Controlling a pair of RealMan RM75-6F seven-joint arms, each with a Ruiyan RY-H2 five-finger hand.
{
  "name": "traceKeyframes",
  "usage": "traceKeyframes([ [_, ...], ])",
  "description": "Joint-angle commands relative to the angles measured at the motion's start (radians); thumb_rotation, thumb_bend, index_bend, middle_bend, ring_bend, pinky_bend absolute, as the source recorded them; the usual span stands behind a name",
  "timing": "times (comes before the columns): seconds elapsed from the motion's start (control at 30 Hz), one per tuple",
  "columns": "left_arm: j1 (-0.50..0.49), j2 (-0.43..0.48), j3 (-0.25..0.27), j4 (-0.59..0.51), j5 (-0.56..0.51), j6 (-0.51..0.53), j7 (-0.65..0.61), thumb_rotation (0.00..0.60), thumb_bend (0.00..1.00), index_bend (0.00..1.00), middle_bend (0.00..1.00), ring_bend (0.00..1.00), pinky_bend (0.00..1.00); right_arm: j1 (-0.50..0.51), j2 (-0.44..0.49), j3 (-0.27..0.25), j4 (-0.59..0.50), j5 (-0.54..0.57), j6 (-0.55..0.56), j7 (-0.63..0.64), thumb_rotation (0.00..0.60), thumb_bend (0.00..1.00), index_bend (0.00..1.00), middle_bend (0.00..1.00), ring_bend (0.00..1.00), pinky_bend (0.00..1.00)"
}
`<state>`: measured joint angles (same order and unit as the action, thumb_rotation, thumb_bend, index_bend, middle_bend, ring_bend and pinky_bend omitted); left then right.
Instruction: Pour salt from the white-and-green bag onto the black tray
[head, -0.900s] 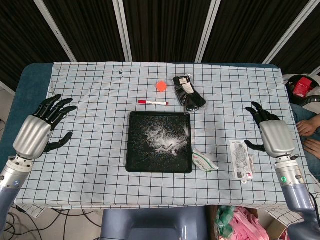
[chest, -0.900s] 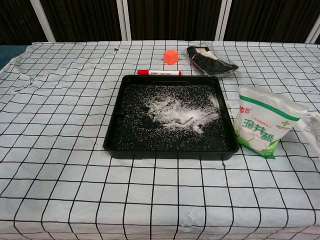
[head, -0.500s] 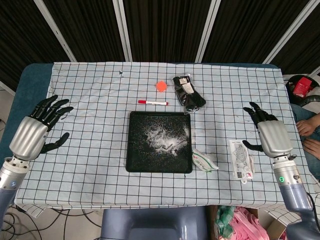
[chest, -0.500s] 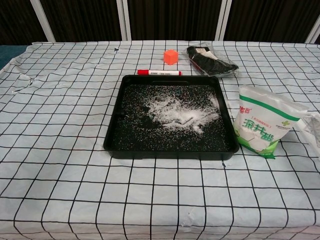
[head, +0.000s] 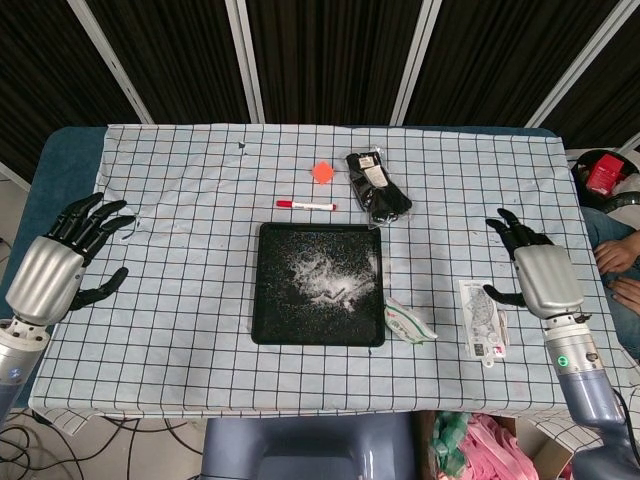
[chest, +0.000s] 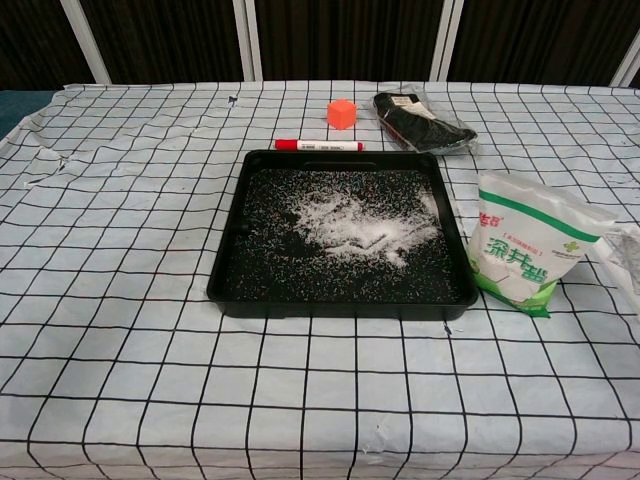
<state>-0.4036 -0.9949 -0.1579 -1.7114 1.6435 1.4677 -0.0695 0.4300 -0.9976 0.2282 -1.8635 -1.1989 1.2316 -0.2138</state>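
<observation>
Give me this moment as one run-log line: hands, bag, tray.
left hand: open, off to the side | right hand: open, holding nothing | white-and-green bag: on cloth right of tray | black tray: salt scattered inside

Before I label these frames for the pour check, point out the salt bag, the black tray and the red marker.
salt bag (chest: 522, 252), chest view, on its printed front face.
black tray (chest: 340, 304), chest view, on its near rim.
red marker (chest: 320, 145), chest view, on the middle of its barrel.
</observation>
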Motion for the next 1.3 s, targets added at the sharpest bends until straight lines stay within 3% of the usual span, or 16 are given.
traceKeyframes([
  [0.03, 0.010, -0.001, 0.002, 0.012, 0.000, 0.014, -0.002, 0.600, 0.31, 0.19, 0.13, 0.03, 0.13, -0.006, 0.012, -0.003, -0.006, 0.001, -0.002, 0.010, 0.600, 0.10, 0.14, 0.06, 0.20, 0.30],
  [0.27, 0.174, 0.040, 0.120, 0.025, 0.027, 0.128, -0.003, 0.600, 0.31, 0.19, 0.12, 0.02, 0.12, -0.095, 0.144, -0.103, -0.056, -0.042, -0.054, 0.101, 0.600, 0.10, 0.14, 0.05, 0.18, 0.30],
  [0.43, 0.262, -0.032, 0.157, 0.107, 0.044, 0.232, -0.055, 0.600, 0.31, 0.19, 0.11, 0.02, 0.11, -0.151, 0.147, -0.179, -0.065, -0.093, -0.094, 0.209, 0.600, 0.08, 0.14, 0.04, 0.15, 0.30],
  [0.5, 0.277, -0.055, 0.160, 0.131, 0.043, 0.247, -0.070, 0.600, 0.31, 0.19, 0.11, 0.02, 0.11, -0.162, 0.119, -0.191, -0.047, -0.112, -0.091, 0.232, 0.600, 0.08, 0.14, 0.04, 0.15, 0.30],
  [0.67, 0.307, -0.110, 0.183, 0.192, 0.024, 0.239, -0.164, 0.600, 0.31, 0.19, 0.11, 0.02, 0.10, -0.187, -0.073, -0.208, 0.054, -0.140, -0.071, 0.291, 0.600, 0.06, 0.14, 0.04, 0.15, 0.30],
  [0.83, 0.304, -0.117, 0.176, 0.214, 0.016, 0.217, -0.145, 0.600, 0.32, 0.19, 0.12, 0.02, 0.09, -0.184, -0.255, -0.196, 0.165, -0.149, -0.063, 0.341, 0.600, 0.06, 0.14, 0.04, 0.15, 0.30],
  [1.3, 0.316, -0.123, 0.147, 0.225, -0.009, 0.221, -0.131, 0.600, 0.32, 0.19, 0.11, 0.02, 0.09, -0.145, -0.485, -0.147, 0.336, -0.121, -0.101, 0.423, 0.600, 0.06, 0.14, 0.04, 0.15, 0.30],
])
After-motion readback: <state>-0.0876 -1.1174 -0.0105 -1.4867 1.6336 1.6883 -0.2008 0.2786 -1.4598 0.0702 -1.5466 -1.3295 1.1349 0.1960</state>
